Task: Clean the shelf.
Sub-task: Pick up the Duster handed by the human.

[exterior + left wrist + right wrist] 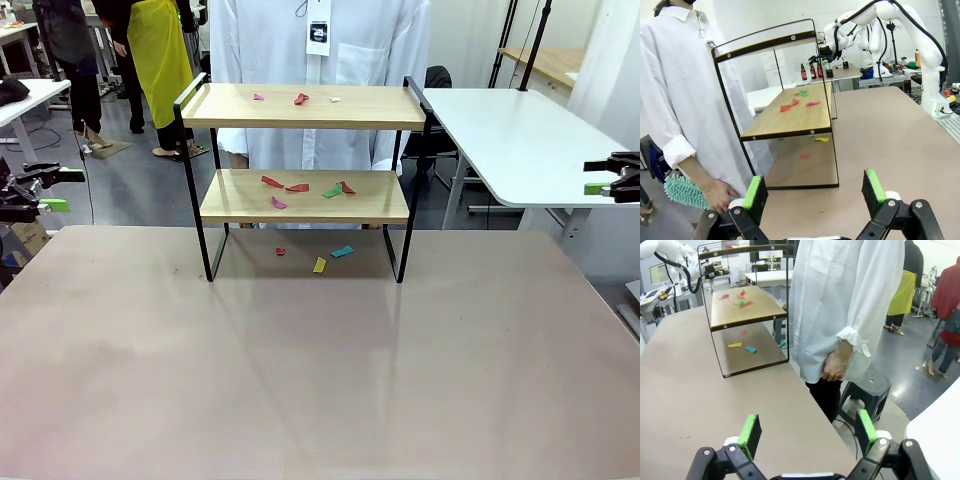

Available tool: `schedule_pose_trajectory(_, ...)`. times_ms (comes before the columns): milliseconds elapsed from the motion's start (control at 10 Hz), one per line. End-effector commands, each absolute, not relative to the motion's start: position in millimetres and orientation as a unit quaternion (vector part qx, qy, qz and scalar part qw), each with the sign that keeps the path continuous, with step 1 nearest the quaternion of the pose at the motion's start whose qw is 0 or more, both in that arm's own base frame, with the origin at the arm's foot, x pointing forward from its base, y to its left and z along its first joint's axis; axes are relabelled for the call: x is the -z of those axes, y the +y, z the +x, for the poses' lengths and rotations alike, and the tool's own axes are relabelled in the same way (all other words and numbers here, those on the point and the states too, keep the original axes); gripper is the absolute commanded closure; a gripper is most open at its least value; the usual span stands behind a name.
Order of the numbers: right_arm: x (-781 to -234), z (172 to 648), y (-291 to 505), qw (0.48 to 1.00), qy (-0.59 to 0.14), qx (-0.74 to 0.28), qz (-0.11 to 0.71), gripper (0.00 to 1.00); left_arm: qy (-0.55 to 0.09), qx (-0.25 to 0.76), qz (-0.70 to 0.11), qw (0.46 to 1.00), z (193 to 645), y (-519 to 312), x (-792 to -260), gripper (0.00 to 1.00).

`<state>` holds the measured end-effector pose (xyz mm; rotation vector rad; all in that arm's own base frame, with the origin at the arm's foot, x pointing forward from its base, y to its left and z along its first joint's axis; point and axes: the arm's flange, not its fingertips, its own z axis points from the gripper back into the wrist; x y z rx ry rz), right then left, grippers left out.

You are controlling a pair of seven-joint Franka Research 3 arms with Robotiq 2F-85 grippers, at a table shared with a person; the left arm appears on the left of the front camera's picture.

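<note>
The shelf (305, 106) stands at the table's far middle, two light wooden boards in a black frame. Small coloured paper scraps (300, 98) lie on its top board, more scraps (297, 187) on the lower board, and a few (320, 264) on the table beneath it. In the left wrist view the shelf (790, 117) is seen from its end, in the right wrist view the shelf (742, 310) stands far left. My left gripper (40, 190) hangs open off the table's left edge, my right gripper (610, 178) open off the right. Both hold nothing: left gripper (812, 192), right gripper (807, 432).
A person in a white coat (320, 50) stands behind the shelf, holding a teal duster (685, 192) in one hand. A second white table (520, 140) is at the back right. A grey stool (865, 390) stands beside the person. The near half of the brown table (320, 370) is bare.
</note>
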<state>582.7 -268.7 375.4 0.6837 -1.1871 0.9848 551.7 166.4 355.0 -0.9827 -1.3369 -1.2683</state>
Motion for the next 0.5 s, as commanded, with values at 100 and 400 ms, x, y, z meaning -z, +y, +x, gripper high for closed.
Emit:
schedule_pose_trajectory(100, -375.9, 592.8, -272.7, 0.656, -0.539, -0.426, 0.313, 0.00, -0.567, 0.507, -0.415, 0.499, 545.1, 171.1, -361.0, 0.00)
schedule_pose_trajectory(400, -377.8, 592.0, -272.7, 0.656, -0.539, -0.424, 0.314, 0.00, -0.567, 0.498, -0.427, 0.498, 526.3, 172.9, -377.9, 0.00)
